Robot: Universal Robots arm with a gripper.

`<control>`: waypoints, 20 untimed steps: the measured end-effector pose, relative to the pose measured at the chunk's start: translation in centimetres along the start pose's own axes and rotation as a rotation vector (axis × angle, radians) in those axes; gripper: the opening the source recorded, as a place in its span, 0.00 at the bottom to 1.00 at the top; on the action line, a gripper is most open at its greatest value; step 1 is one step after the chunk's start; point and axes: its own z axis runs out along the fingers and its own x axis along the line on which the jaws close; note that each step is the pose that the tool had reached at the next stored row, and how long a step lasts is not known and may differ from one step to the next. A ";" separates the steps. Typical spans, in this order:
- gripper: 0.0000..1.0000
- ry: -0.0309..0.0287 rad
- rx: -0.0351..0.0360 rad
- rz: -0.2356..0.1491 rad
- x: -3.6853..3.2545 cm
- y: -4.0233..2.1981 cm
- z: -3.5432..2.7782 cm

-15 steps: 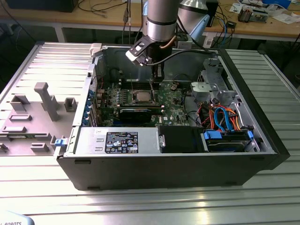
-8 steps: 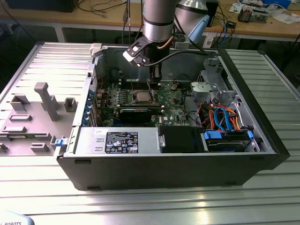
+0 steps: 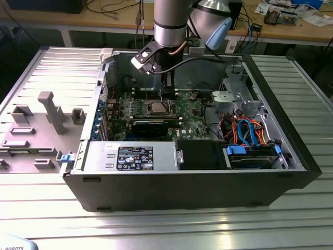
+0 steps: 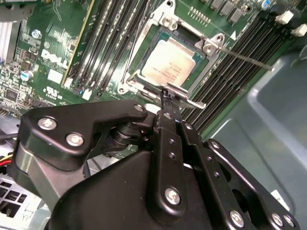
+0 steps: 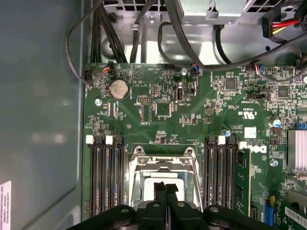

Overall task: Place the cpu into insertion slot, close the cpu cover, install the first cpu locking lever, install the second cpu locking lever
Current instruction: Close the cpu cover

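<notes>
A: Where does the small square cpu point(image 4: 165, 67) with the silver-grey top sit?

B: In its socket on the green motherboard point(image 5: 192, 105), inside the open black computer case point(image 3: 182, 187) on the ribbed metal counter point(image 3: 156, 229) — the thin silvery cpu cover point(image 5: 165, 168) is still tilted up on its hinge.

A: And the black gripper point(image 4: 165, 96)?

B: Down at the cover's edge, fingers point(image 4: 168, 124) pressed together with nothing between them — a thin metal lever rod point(image 4: 244, 60) juts out over the black memory slots point(image 4: 230, 76).
</notes>
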 end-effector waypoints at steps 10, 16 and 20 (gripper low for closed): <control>0.12 -0.0001 0.0001 0.000 0.02 -1.43 0.22; 0.12 0.0000 0.0002 0.000 0.03 -2.24 0.35; 0.12 0.0000 0.0003 0.000 0.04 -2.65 0.41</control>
